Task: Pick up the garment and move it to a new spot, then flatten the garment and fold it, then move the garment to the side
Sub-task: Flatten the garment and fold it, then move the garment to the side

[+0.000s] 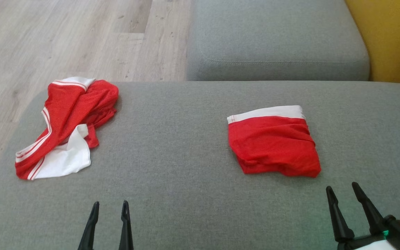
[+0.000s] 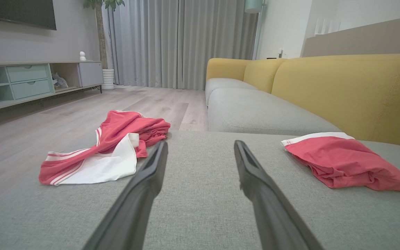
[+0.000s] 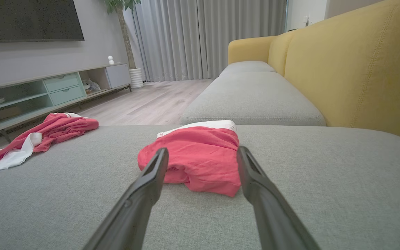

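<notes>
A crumpled red garment with white panels and stripes [image 1: 68, 125] [image 2: 106, 149] [image 3: 36, 137] lies on the grey cushion [image 1: 172, 152] at the left. A folded red garment with a white waistband [image 1: 273, 142] [image 2: 342, 159] [image 3: 196, 156] lies to the right of the middle. My left gripper [image 1: 111, 205] [image 2: 200, 144] is open and empty near the cushion's front edge, below and right of the crumpled garment. My right gripper [image 1: 342, 187] [image 3: 201, 151] is open and empty, just in front of the folded garment without touching it.
A second grey cushion [image 1: 276, 38] lies beyond, with the yellow sofa back [image 1: 387, 38] at the right. Wooden floor [image 1: 64, 38] runs past the cushion's left and far edges. A TV cabinet [image 2: 30, 81] and curtains [image 2: 172, 41] stand far off.
</notes>
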